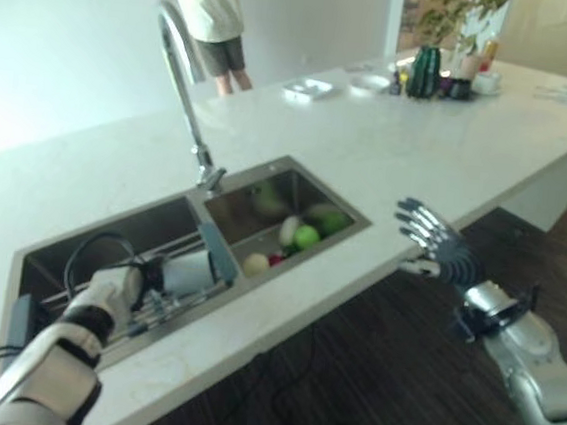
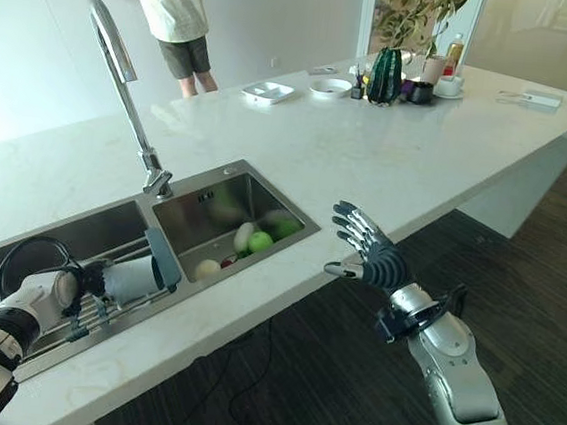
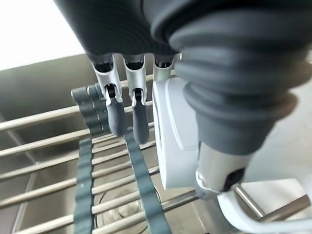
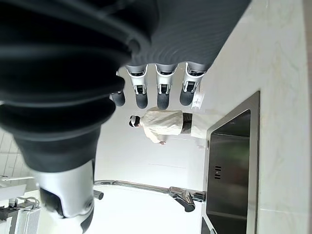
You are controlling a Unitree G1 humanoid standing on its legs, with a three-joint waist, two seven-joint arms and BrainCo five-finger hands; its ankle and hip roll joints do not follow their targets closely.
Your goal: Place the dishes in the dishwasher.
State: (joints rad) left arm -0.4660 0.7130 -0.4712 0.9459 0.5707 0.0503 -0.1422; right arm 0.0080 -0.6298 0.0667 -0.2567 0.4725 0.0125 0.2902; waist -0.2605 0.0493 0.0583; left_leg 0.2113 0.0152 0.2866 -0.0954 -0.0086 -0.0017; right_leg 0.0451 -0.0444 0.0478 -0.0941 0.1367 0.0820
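- The left hand (image 1: 121,287) reaches into the left basin of the sink (image 1: 122,222), at about 8 o'clock in the left eye view, with its fingers and thumb curled round a white cup (image 1: 189,272).
- In the left wrist view the cup (image 3: 175,136) sits between the fingers (image 3: 117,117) and the thumb, just above a wire rack (image 3: 48,165) that spans the basin.
- A grey-blue slatted piece (image 1: 216,253) stands tilted on the divider, touching the cup's right side.
- The right basin, at about 4 o'clock from the faucet (image 1: 180,82), holds fruit: a green apple (image 1: 306,237), a pale round one (image 1: 255,264) and others I cannot tell apart.
- The right hand (image 2: 370,249) hovers off the front edge of the white desk (image 2: 371,141) at about 4 o'clock, fingers spread and straight, holding nothing.
- At 1 o'clock, on the far desk, stand a white tray (image 2: 267,91), a bowl (image 2: 331,87), a dark green vase (image 2: 385,77) and cups.
- A person (image 1: 207,14) stands behind the desk at 11 o'clock.
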